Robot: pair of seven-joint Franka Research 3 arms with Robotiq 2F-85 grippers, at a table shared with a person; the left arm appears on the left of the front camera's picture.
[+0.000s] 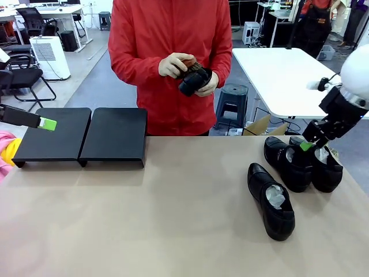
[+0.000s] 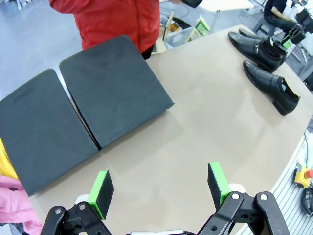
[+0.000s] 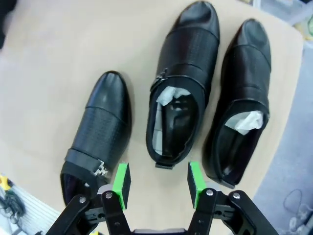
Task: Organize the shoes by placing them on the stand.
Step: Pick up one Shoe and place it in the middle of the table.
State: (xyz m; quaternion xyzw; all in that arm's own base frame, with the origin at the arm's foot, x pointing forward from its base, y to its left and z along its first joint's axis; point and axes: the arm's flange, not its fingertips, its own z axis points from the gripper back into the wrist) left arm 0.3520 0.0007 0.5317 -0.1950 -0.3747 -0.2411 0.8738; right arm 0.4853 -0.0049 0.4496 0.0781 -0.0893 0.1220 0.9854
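Three black glossy shoes lie at the table's right: one nearer the middle, two side by side, white paper inside. My right gripper hangs open just over them; in the right wrist view its gripper hovers above the heel of the middle shoe, between the left shoe and the right shoe. The person holds another shoe in both hands. The black stand sits bare at the far left. My left gripper is open above the table, near the stand.
The person in red stands behind the table's far edge at the middle. A pink and yellow cloth lies at the left edge. Bare tan tabletop spans between stand and shoes. A white table and a stool stand beyond.
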